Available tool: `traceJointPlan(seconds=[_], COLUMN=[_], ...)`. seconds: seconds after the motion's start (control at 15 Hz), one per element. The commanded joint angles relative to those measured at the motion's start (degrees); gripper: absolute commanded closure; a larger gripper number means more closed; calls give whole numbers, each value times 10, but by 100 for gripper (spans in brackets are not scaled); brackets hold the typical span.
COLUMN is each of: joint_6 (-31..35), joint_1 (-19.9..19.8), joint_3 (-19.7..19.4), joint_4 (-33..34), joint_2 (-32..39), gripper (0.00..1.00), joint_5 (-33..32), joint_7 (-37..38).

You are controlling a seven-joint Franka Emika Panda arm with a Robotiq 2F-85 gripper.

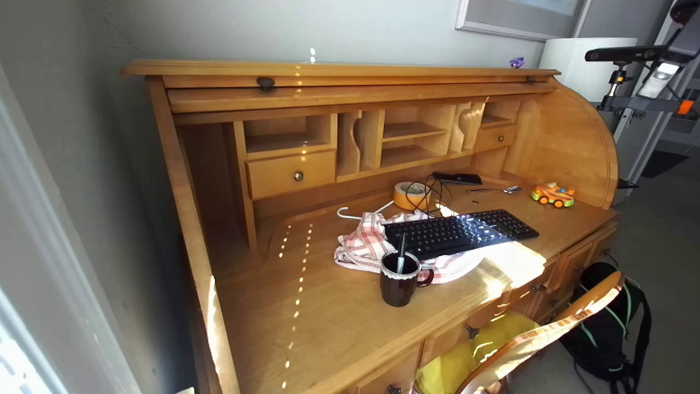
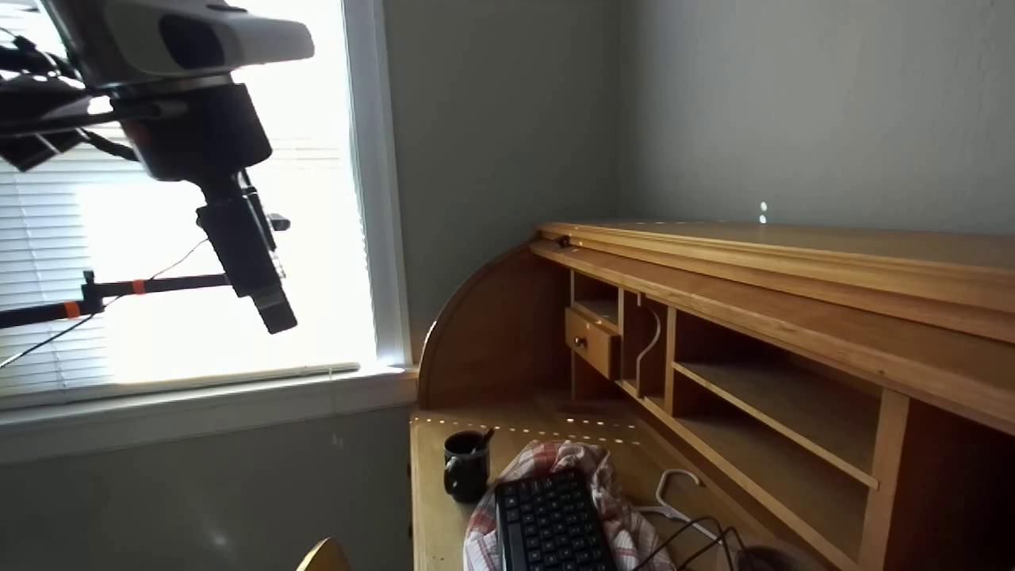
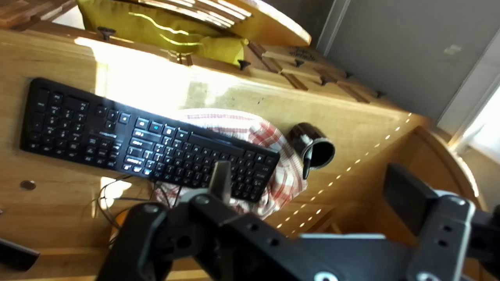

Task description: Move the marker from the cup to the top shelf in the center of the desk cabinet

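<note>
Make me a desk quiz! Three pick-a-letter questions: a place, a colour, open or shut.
1. Where is the marker?
A) on the top shelf
B) in the mug
C) in a drawer

2. What colour is the keyboard?
A) black
B) white
C) green

3. The jaws are:
A) shut on the marker
B) shut, empty
C) open

1: B, it pokes out of the mug in both exterior views.
2: A, it looks black in every view.
3: C, the fingers stand wide apart in the wrist view.
</note>
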Motion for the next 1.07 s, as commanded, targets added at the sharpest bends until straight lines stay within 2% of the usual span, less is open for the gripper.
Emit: traceJointPlan(seconds=[0.0, 0.13, 0.2, 0.4, 0.53, 0.6, 0.87, 1.0], joint_6=[143, 188, 166, 186, 203, 190, 199, 199], joint_1=[-21, -29, -27, -18, -17, -13, -12, -10], joint_3=[77, 125, 146, 189, 203, 191, 197, 187], joint_4=[-26, -28, -16, -5, 5, -15, 1, 3], joint_2=[49, 85, 111, 173, 212, 167, 209, 210], gripper=[0, 0, 0, 0, 0, 0, 0, 0], joint_5=[9, -7, -3, 6, 6, 0, -1, 10], joint_7=[113, 193, 240, 331, 373, 335, 363, 342])
